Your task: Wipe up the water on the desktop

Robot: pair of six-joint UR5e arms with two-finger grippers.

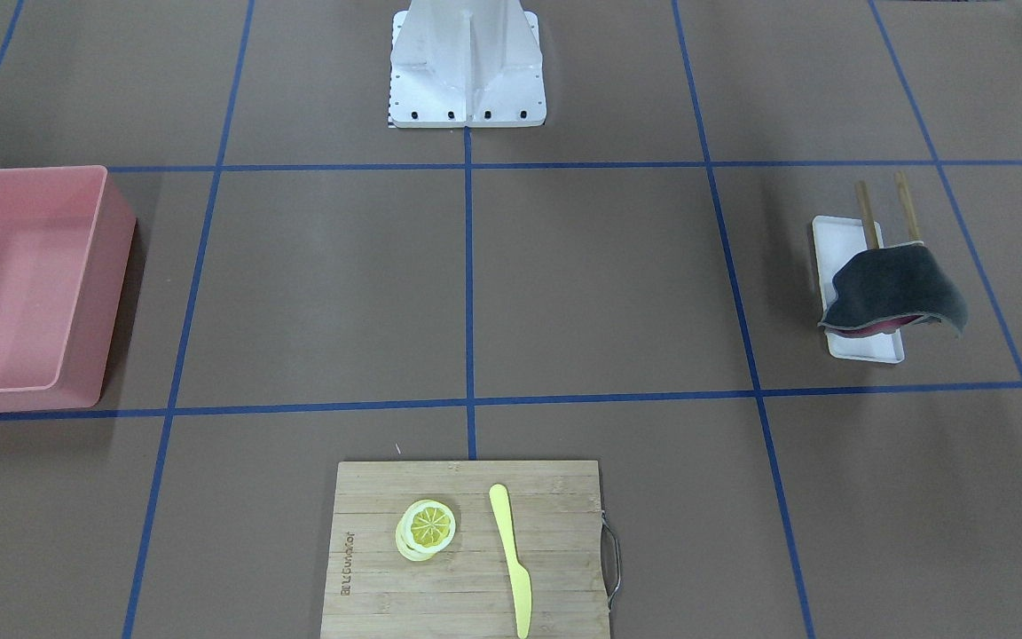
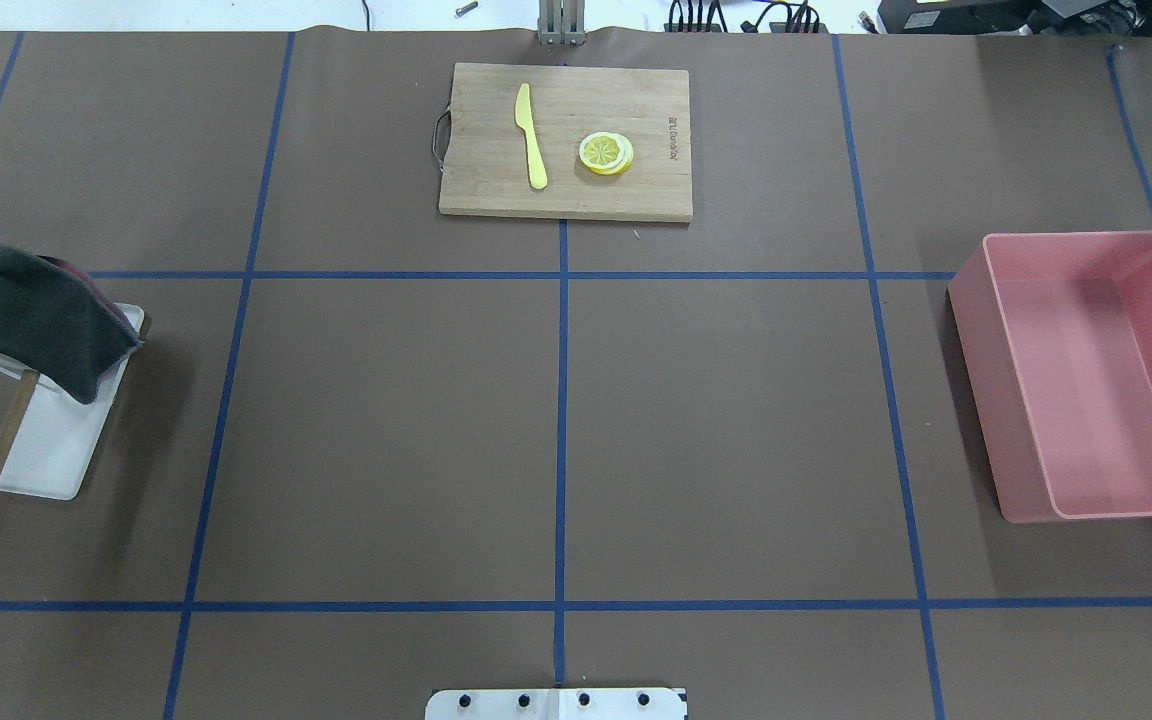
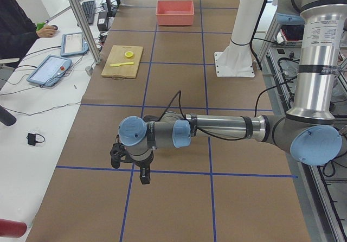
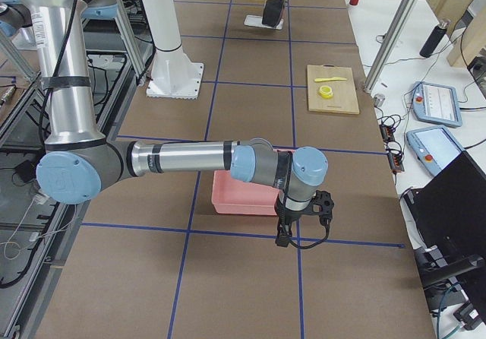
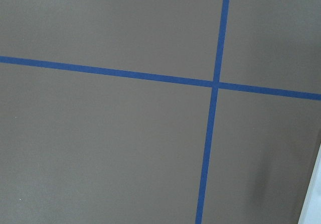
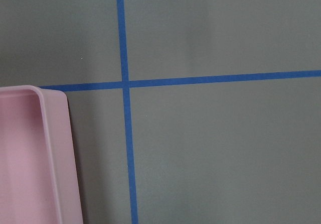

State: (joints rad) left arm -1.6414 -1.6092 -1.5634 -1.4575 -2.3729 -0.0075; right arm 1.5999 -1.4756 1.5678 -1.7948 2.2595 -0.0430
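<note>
The big brown desk (image 2: 386, 430) fills the overhead view, and thin blue tape lines make big squares on it; no wet spot can be made out on it. At the far side from the robot, in the middle, lies a wooden cutting board (image 2: 496, 190); on it are a yellow knife (image 2: 530, 135) and some lemon slices (image 2: 606, 153), side by side but not touching. On the robot's left stands a white tray (image 2: 51, 450) with a small wooden rack (image 2: 6, 430) on it; a grey cloth (image 2: 36, 320) hangs over the rack. On the robot's right sits a pink box (image 2: 1086, 380).

The left tool (image 3: 142, 174) hangs above the desk near a crossing of blue lines, past the tray end of the desk; it shows only from the side, so I cannot tell if it is released or clenched. The right tool (image 4: 285, 236) hangs just beside a corner of the pink box; I cannot tell its state either. A person (image 3: 16, 25) sits at a white side table.
</note>
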